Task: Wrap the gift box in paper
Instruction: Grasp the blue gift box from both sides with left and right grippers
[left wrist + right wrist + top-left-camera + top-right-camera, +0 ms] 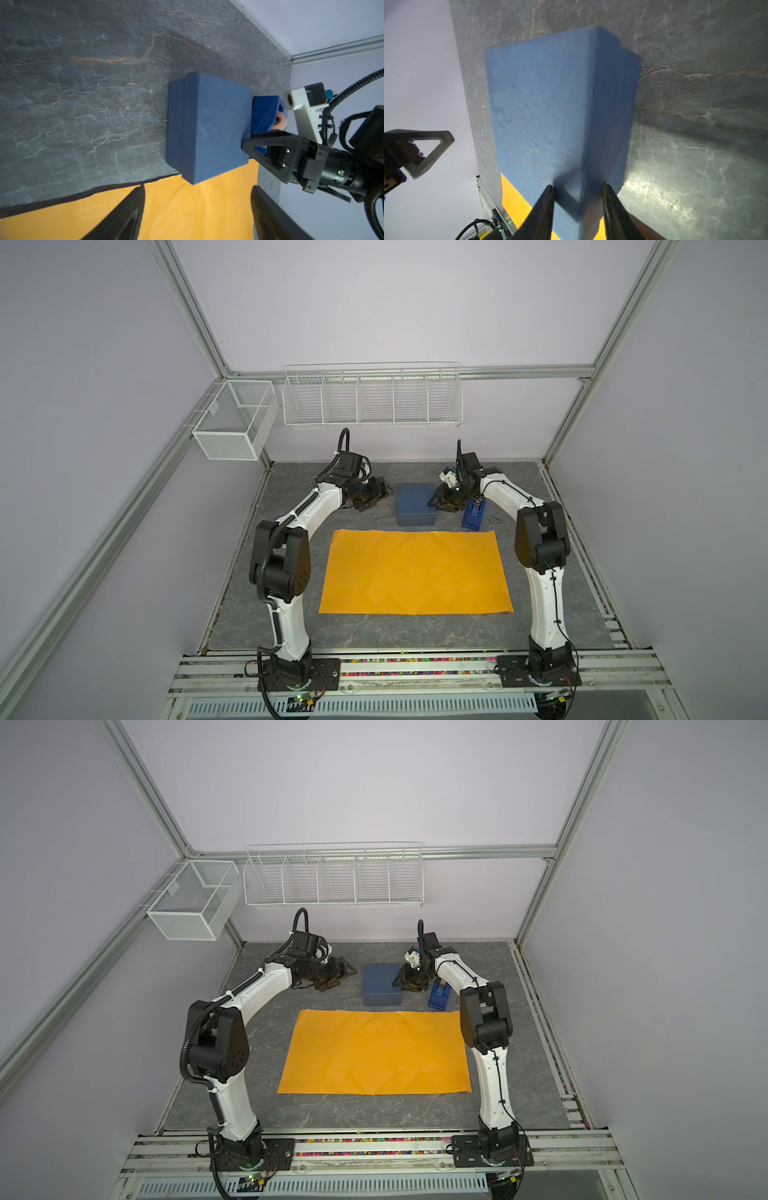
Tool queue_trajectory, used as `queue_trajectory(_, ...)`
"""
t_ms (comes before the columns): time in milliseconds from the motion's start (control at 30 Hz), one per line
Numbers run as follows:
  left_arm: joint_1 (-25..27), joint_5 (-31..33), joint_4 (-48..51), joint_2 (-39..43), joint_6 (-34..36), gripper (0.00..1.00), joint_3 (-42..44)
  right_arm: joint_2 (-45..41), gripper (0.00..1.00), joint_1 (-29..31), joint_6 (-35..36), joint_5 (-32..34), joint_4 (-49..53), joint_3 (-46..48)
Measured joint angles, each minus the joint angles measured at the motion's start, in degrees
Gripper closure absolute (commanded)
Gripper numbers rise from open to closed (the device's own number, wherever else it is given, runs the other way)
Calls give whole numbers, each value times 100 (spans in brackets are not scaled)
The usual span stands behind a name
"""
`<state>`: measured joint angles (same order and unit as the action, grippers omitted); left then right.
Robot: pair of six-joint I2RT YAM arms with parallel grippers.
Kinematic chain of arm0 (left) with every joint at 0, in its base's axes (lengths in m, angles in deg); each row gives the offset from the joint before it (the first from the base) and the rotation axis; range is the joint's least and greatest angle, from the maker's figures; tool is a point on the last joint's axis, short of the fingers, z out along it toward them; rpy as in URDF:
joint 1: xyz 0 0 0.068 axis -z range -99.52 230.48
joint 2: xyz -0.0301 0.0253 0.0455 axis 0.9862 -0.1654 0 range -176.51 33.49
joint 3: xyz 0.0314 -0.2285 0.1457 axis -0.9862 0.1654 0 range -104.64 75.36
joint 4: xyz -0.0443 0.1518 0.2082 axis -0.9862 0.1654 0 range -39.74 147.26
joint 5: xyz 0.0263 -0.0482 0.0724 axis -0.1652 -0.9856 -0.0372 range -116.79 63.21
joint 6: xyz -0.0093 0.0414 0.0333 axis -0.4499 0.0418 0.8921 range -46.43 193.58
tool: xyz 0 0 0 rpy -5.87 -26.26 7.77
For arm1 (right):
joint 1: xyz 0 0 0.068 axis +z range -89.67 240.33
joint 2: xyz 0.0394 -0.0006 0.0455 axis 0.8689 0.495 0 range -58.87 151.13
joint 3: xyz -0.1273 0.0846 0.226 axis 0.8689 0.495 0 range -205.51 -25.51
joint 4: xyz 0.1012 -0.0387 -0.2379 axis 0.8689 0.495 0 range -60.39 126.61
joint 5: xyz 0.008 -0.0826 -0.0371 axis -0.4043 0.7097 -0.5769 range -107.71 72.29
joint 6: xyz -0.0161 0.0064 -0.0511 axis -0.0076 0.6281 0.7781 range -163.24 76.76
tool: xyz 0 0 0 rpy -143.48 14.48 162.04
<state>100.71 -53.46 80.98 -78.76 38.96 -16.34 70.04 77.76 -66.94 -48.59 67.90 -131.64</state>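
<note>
The right gripper (pixel 435 502) has its fingers (pixel 544 209) set narrowly apart astride an edge at the right end of the box (pixel 417 504), with one face of the box on either side of them. In the left wrist view one fingertip lies on the lid at that edge and the other is hidden. Whether they pinch the box or only touch it I cannot tell.

The left gripper (pixel 377 499) is just left of the box and clear of it. Its fingers (pixel 133 209) are spread wide with nothing between them, pointing toward the box.

The box sits lid-on and flat on the table (pixel 374 635), at the far side and a little right of centre. It is just beyond the far edge of the paper (pixel 415 572). The paper lies spread flat and lightly creased in the middle of the table between the two arms.

A blue tape dispenser (pixel 473 516) stands just right of the right gripper, near the paper's far right corner.
</note>
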Motion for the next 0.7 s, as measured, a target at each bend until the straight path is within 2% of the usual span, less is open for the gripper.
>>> queue_trajectory(133,42,-39,208,-437,138,22,-490,-2,60,153,-299,-79,-313,92)
queue_trajectory(367,42,-37,695,-1023,461,26,-1423,-44,54,214,-597,-162,-584,173)
queue_trajectory(700,31,-61,1034,-1246,778,29,-1947,-31,64,52,-756,-330,-671,-103)
